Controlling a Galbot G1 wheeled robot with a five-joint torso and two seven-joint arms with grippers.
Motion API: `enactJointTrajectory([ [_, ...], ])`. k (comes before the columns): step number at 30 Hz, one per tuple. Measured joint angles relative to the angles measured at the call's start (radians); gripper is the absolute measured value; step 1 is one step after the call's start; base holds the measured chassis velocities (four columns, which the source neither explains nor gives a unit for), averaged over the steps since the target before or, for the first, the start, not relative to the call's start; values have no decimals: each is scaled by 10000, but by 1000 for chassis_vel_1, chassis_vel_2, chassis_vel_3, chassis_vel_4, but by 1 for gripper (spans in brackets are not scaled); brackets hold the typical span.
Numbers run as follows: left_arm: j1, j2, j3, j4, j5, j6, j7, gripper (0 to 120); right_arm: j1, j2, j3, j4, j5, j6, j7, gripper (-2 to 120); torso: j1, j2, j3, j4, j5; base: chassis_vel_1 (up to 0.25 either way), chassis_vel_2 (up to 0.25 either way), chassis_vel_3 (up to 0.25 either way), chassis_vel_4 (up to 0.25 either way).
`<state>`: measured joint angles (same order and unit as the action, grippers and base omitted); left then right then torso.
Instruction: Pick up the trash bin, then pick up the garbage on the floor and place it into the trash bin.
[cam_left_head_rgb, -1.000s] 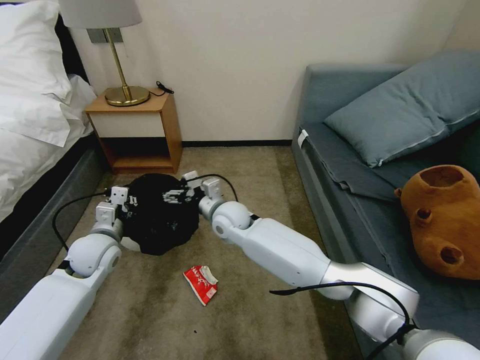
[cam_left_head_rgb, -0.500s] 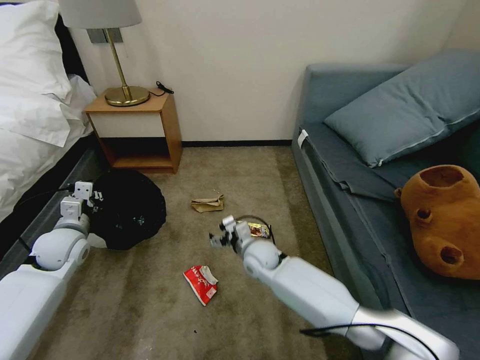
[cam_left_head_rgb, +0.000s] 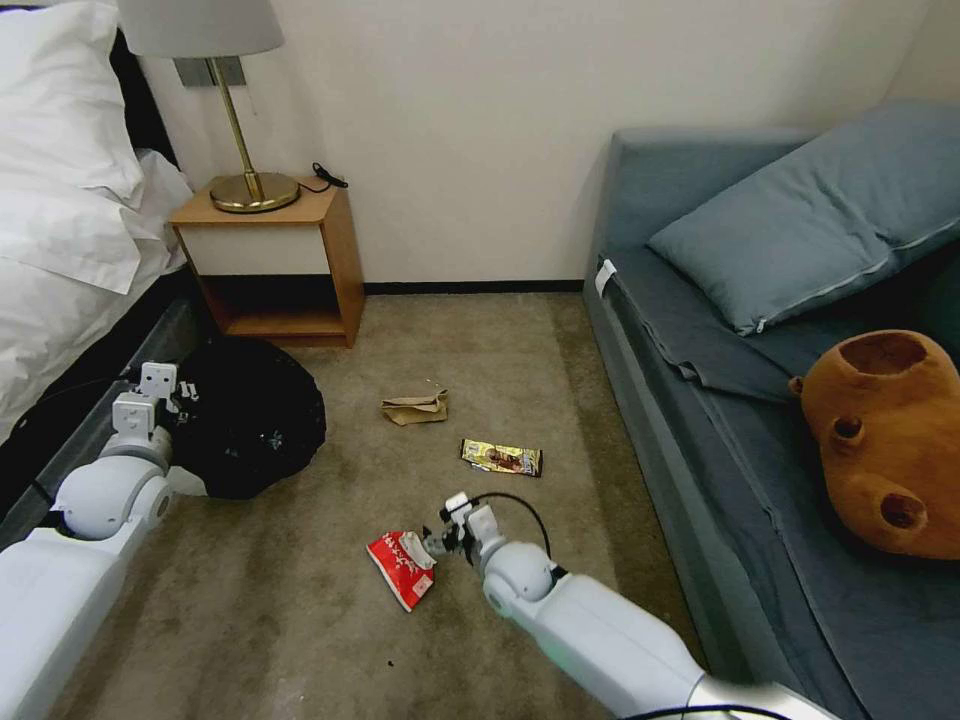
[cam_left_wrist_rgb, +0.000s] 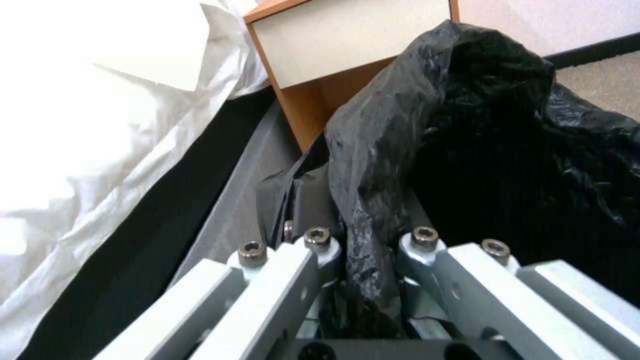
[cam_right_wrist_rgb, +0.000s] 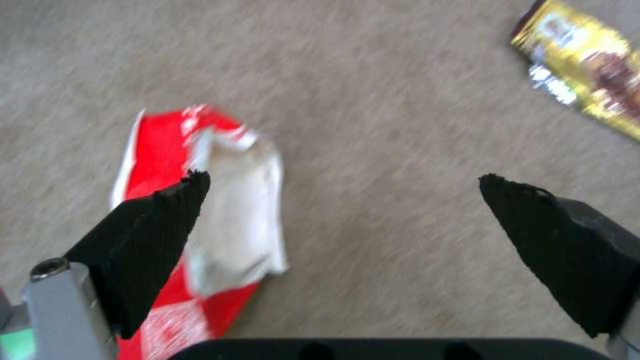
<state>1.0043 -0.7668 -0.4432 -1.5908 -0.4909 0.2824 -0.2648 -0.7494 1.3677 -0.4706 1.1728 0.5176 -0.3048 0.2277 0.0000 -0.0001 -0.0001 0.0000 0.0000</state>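
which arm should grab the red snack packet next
Right. The right gripper hangs open just above the red snack packet, while the left gripper is shut on the trash bin's bag.

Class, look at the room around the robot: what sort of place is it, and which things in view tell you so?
Probably a bedroom, perhaps a hotel room: a bed with white pillows, a wooden nightstand bearing a brass lamp, and a grey daybed on carpet.
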Motion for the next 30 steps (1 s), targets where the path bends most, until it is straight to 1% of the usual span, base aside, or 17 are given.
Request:
enactJointTrajectory([
  [13, 58, 84, -9, -68, -16, -1, 2, 5, -386, 228, -66, -22, -87, 69, -57, 100, 0, 0, 0, 0, 0, 0, 0, 0, 0],
  [16, 84, 76, -9, -96, -17, -3, 3, 5, -412, 371, -95, -302, -197, 280, -273, 100, 0, 1, 0, 0, 0, 0, 0, 0, 0],
  [23, 172, 21, 7, -268, -9, -5, -15, 4, -271, 576, -174, -617, -204, 447, -583, 99, 0, 1, 0, 0, 0, 0, 0, 0, 0],
  [30, 361, -17, -63, -509, -5, -4, -37, 5, -185, 852, -179, -1363, -397, 761, -986, 99, 0, 0, 0, 0, -1, 0, 0, 0, 0],
])
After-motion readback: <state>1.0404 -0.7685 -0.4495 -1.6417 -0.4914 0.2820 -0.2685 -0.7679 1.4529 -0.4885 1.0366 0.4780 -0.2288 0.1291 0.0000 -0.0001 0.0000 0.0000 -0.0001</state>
